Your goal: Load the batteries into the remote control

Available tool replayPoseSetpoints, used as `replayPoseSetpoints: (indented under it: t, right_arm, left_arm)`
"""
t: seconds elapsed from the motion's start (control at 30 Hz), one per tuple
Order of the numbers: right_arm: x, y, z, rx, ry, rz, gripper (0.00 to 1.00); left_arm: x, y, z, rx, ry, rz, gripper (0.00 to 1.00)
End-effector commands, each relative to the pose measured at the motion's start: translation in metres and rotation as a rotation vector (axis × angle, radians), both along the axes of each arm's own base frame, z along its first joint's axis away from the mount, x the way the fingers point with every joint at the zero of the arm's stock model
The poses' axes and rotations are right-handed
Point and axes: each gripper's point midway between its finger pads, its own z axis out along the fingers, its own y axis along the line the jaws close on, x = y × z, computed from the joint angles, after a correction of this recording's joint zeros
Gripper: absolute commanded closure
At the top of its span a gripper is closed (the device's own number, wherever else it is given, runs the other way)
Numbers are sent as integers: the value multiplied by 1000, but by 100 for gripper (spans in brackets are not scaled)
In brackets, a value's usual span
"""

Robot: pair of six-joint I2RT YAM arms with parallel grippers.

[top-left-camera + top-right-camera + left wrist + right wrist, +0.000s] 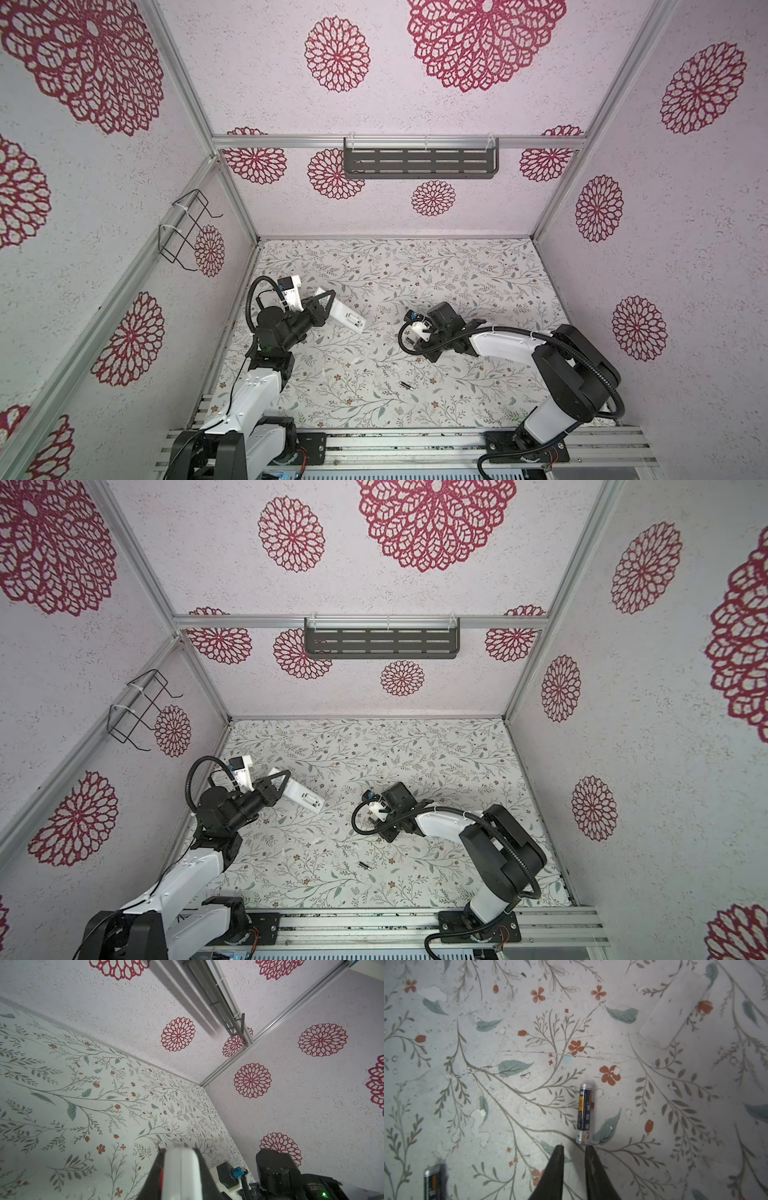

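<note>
My left gripper (328, 306) is shut on the remote control (348, 319), a long white bar held above the table's left side with its plain back and open battery recess facing up. In the left wrist view the remote control (180, 1174) fills the gap between the black fingers. My right gripper (574, 1147) points down at the table with its jaws a little apart and nothing between them. One of the batteries (584, 1113) lies on the table just past its fingertips. A second battery (432, 1182) lies off to the side, and shows in both top views (406, 385) (364, 865).
A flat white plastic piece (672, 1009) lies on the floral table near the right gripper. Patterned walls close in the table on three sides. A dark slotted shelf (419, 160) hangs on the back wall and a wire rack (185, 232) on the left wall.
</note>
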Motion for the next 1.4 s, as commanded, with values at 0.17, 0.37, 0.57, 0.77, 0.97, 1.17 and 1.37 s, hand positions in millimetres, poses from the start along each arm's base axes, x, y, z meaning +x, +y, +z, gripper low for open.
replayPoseSetpoints:
  t: [0.17,0.37,0.57,0.77,0.97,1.17,1.37]
  right_arm:
    - [-27,18,22,69,35,54,67]
    - [-63,24,22,83,105,91,60]
    - [-95,21,25,75,136,111,52]
    - [-118,23,29,74,135,148,49]
    - [-128,30,24,53,137,175,48]
    - [-138,34,14,22,140,191,49]
    - [-140,35,1,-9,156,186,53]
  left_arm:
    - [1,2,14,-44,-56,-21,100]
    - [2,4,13,-37,-49,-13,100]
    - [6,5,11,-44,-38,-21,100]
    - [8,4,11,-59,-35,-35,100]
    - [6,2,14,-62,-47,-45,100]
    - [3,1,16,-61,-57,-50,100]
    - [-2,-3,19,-60,-67,-61,100]
